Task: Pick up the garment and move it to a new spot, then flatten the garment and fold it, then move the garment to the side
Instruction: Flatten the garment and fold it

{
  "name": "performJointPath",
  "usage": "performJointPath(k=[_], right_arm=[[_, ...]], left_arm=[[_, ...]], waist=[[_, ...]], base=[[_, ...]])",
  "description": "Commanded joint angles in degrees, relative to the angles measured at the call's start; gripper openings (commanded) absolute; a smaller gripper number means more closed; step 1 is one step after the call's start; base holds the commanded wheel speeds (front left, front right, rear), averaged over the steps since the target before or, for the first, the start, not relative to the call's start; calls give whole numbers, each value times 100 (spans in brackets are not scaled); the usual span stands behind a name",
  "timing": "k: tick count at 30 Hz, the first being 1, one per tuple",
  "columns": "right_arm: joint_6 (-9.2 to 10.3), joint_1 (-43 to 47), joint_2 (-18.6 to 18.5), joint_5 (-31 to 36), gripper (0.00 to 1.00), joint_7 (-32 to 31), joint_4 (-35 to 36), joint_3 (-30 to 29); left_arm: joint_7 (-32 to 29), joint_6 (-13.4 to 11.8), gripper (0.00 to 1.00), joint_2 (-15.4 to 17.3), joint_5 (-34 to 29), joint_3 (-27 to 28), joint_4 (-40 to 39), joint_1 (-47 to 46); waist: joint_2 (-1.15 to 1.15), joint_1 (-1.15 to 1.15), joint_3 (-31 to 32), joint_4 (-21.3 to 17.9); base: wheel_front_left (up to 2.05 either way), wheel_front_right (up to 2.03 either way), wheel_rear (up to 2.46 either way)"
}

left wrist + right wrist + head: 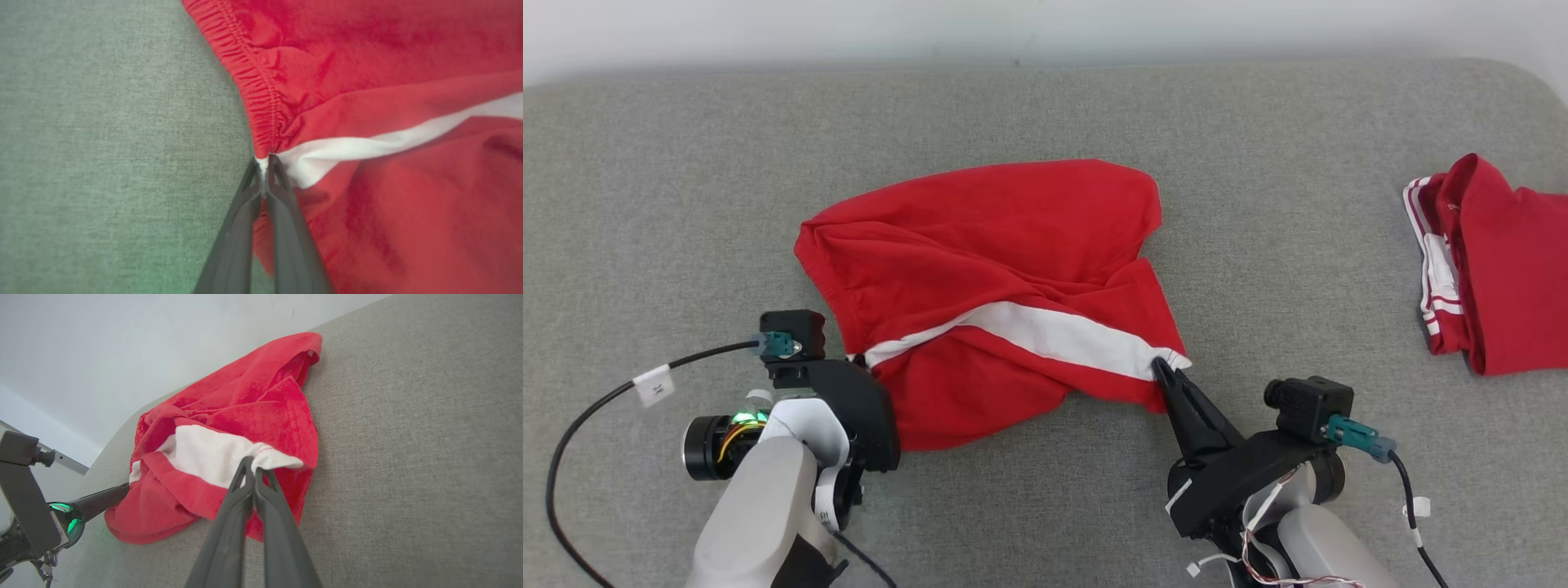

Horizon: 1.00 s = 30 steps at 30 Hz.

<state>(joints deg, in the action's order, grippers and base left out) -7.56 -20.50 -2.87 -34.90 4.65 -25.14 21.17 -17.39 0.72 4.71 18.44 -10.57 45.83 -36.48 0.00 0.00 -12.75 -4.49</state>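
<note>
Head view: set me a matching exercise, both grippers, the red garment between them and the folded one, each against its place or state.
1 left gripper
2 right gripper
3 red garment
4 folded garment

a far right of the grey surface
b shut on the elastic edge
c shut on the hem end of the white stripe
d crumpled, in the middle

Pairs: 1-b, 2-c, 3-d, 4-a.

Bare grey fabric surface [1045,114] stretches behind the crumpled red shorts [980,245] and fills the wide gap between them and a second red garment [1494,269] at the right edge. At the front, the left gripper [264,162] and right gripper [1161,369], each pinching an end of the shorts, bracket a narrow open strip; a black cable [711,355] loops over the left corner.
</note>
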Motion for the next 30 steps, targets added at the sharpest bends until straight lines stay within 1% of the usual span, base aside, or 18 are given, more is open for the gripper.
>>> performJointPath(k=[1, 2, 5, 8, 10, 13, 15, 17, 18, 20, 23, 24, 25, 27, 28, 30], right_arm=[[14, -28, -2, -5, 0, 50, 82, 5], [14, -28, -2, -5, 0, 50, 82, 5], [13, -196, -3, -122, 0, 102, 325, -57], [14, -516, -7, -71, 0, -17, 553, -120], [13, -877, -80, 27, 0, -177, 699, -139], [13, -1554, -141, -48, 0, -491, 858, -228], [14, -2110, -226, -80, 0, -722, 844, -297], [14, -2717, -232, -188, 0, -901, 773, -400], [14, -3029, -225, -268, 0, -982, 691, -472], [13, -3658, -280, -273, 0, -1075, 457, -587], [13, -4597, -382, -21, 0, -1160, 97, -615], [13, -4896, -394, 59, 0, -1147, -10, -614], [13, -5190, -389, 116, 0, -1120, -121, -649], [14, -5726, -449, 312, 0, -992, -337, -724], [14, -6188, -438, 449, 0, -781, -557, -893], [13, -6628, -428, 611, 0, -530, -724, -1034]], left_arm=[[111, 24, 0, -50, 137, 51, -28, -17], [111, 24, 0, -50, 137, 51, -28, -17], [511, 91, 0, -94, 430, 253, -296, -203], [786, 212, 0, -147, 890, 476, -542, -393], [914, 271, 0, -166, 1212, 581, -714, -605], [900, 314, 0, -178, 1870, 727, -918, -1043], [796, 218, 0, -183, 2206, 700, -999, -1396], [614, 182, 0, -182, 2354, 659, -1117, -1775], [501, 117, 0, -179, 2491, 707, -1157, -1956], [307, 17, 0, -173, 2539, 694, -1277, -2375], [135, -320, 0, -165, 2770, 907, -1519, -3020], [86, -389, 0, -170, 2888, 931, -1603, -3223], [84, -515, 0, -177, 2899, 940, -1688, -3429], [152, -648, 0, -177, 2877, 945, -1844, -3852], [375, -717, 0, -164, 2943, 1027, -1970, -4262], [658, -750, 0, -169, 3045, 1119, -2027, -4612]], waist=[[0, 0, 20, -2], [0, 0, 20, -2], [0, 0, 45, -1], [0, 0, 34, -36], [0, 0, -12, -65], [0, 0, -171, -135], [0, 0, -335, -192], [0, 0, -565, -279], [0, 0, -697, -329], [0, 0, -966, -383], [0, 0, -1430, -453], [0, 0, -1584, -472], [0, 0, -1741, -484], [0, 0, -2041, -497], [0, 0, -2292, -504], [0, 0, -2482, -517]], base=[[0, 0, 0], [0, 0, 0], [0, 0, 0], [0, 0, 0], [0, 0, 0], [0, 0, 0], [0, 0, 0], [0, 0, 0], [0, 0, 0], [0, 0, 0], [0, 0, 0], [0, 0, 0], [0, 0, 0], [0, 0, 0], [0, 0, 0], [0, 0, 0]])
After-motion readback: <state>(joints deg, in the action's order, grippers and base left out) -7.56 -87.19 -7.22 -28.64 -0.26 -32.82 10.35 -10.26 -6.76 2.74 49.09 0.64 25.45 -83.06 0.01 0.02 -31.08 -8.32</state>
